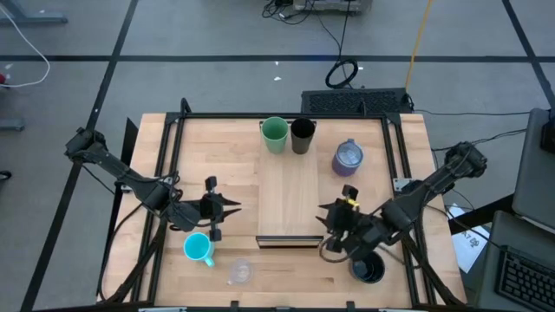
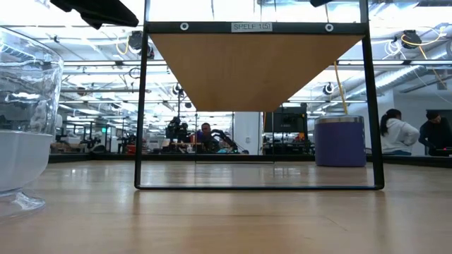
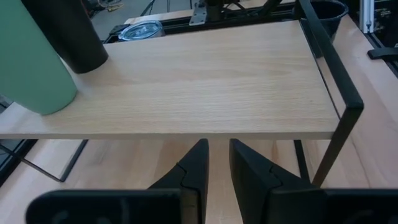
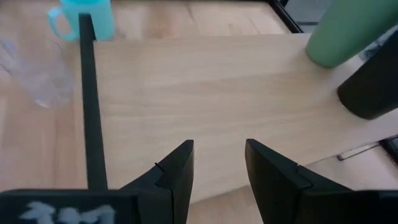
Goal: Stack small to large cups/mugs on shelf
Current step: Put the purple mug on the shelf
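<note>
Two cups already standing on the shelf (image 1: 290, 204) at its far end: green cup (image 1: 275, 134) on the left, slim black tumbler (image 1: 303, 135) touching or just beside it on the right. Four more waiting on the counter (image 1: 408, 165): lavender-grey mug (image 1: 348, 156) off the shelf's far right corner, wide black mug (image 1: 368, 268) at the near right, cyan handled mug (image 1: 199, 249) at the near left, small clear glass (image 1: 239, 272) just right of it, nearer the front edge.

Hovering beside the shelf's left edge, left gripper (image 1: 227, 208), jaws pointing right across the board, set to a narrow gap and holding nothing. Hovering at the shelf's right edge, right gripper (image 1: 329, 215), jaws a little wider apart, also empty, with the wide black mug close behind the wrist.

Judging the step: between placements, choosing the next vessel, with roughly a third of the row laid. Sitting nearest the left gripper, the cyan handled mug and the clear glass; nearest the right gripper, the wide black mug.

Calling for next, probably: swinging the right arm back off the shelf toward the lavender-grey mug, spreading the jaws wide enough for the rim or wall, lowering over it, then lifting clear. Watching the glass especially: thin, transparent, likely slippery. Keeping size order in mind when picking the spot beside the tumbler.
</note>
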You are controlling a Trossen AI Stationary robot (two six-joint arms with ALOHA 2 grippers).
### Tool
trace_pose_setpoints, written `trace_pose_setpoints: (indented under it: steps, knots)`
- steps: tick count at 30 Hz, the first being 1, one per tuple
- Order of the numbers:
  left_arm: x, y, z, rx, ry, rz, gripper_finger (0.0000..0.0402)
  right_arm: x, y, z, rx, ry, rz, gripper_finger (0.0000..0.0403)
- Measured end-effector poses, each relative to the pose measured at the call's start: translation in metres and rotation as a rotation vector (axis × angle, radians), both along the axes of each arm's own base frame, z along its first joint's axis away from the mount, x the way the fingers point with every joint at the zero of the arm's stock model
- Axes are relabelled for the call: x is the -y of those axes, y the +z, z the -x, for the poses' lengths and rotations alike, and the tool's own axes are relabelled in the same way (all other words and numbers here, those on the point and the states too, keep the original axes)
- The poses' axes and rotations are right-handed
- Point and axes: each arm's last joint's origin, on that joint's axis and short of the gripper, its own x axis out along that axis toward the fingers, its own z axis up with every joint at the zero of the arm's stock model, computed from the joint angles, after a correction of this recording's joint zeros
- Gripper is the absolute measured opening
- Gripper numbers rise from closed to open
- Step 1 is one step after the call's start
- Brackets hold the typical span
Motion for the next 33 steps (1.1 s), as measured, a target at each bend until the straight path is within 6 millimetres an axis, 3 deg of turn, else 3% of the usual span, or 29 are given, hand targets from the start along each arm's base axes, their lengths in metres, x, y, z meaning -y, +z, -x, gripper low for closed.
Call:
trace_pose_setpoints:
  steps: [17, 26, 33]
  knots:
    - [-0.009, 0.000, -0.004, -0.001, 0.051, -0.014, 0.0065, 0.067, -0.041, 0.070, 0.310, 0.016, -0.065, 0.0137]
    - [-0.010, 0.000, -0.004, 0.013, 0.082, -0.002, 0.0065, 0.097, -0.057, 0.090, 0.317, -0.054, -0.018, 0.0137]
    - [-0.012, 0.000, -0.005, 0.023, 0.115, -0.015, 0.0065, 0.122, -0.066, 0.095, 0.324, -0.203, -0.013, 0.0137]
